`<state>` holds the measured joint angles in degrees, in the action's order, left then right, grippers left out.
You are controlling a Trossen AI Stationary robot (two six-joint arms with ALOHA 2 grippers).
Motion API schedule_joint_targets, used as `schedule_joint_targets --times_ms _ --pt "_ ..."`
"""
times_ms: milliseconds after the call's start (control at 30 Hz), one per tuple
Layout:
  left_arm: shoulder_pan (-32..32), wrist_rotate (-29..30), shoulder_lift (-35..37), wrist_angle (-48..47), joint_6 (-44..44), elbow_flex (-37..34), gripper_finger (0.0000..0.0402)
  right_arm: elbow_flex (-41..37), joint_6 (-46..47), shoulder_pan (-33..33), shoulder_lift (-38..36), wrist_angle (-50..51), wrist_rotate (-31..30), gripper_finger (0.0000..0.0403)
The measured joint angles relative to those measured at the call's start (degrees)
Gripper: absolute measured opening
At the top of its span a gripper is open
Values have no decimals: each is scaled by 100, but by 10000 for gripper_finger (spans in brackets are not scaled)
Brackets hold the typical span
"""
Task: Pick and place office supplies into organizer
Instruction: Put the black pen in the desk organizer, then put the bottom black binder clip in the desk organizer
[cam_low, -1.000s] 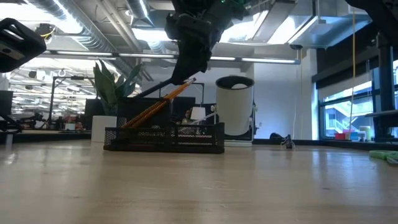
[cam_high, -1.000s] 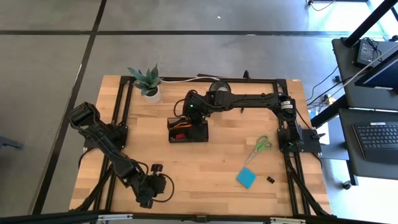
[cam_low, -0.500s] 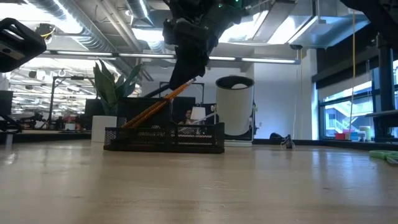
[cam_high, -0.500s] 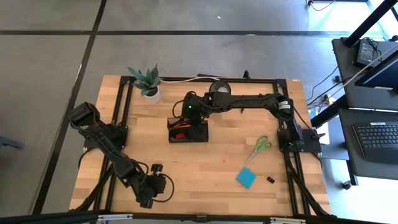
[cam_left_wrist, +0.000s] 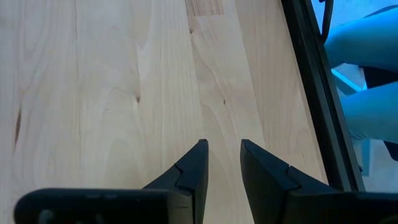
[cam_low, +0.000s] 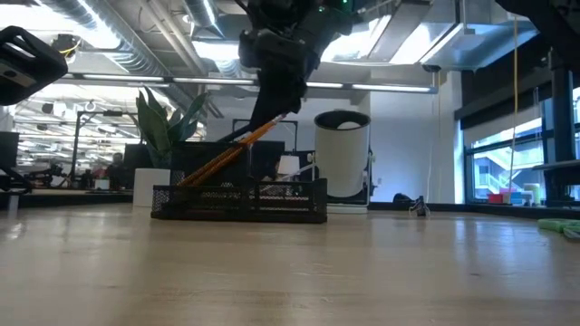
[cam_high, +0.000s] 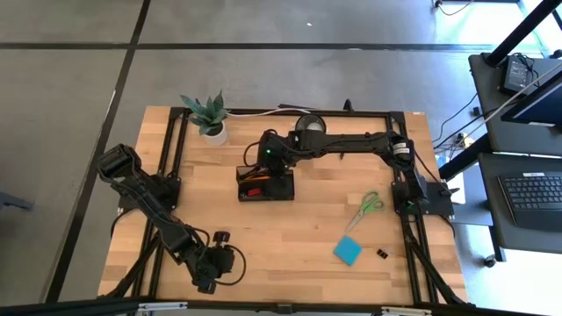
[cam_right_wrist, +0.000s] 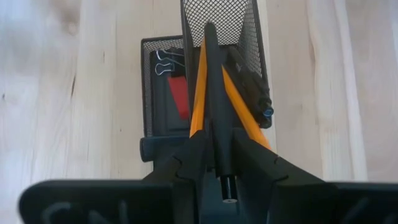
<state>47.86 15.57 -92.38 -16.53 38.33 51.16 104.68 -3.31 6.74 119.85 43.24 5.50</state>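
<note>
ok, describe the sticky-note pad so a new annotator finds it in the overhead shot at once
Start at the black organizer mid-table, under the right gripper. Go toward the table's near right corner, past the green-handled scissors: the sticky-note pad lies flat there. It is the only blue square, with a tiny black clip beside it.

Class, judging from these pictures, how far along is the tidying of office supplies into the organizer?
Done: orange pencils, a red eraser and a binder clip sit in the organizer. In hand: the right gripper holds a black pen over it. Left: scissors, blue sticky-note pad and a small black clip lie on the table.
</note>
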Motion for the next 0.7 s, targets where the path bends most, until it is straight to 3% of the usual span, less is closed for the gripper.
schedule_joint_targets --times_ms 300,600,700 --pt "-205 280 0 -2 358 0 86 0 -329 0 0 53 2 80" --pt "-411 273 0 0 455 2 86 2 -178 0 0 66 2 136" --pt "-415 271 0 -1 446 2 86 245 -174 -18 0 587 6 144"
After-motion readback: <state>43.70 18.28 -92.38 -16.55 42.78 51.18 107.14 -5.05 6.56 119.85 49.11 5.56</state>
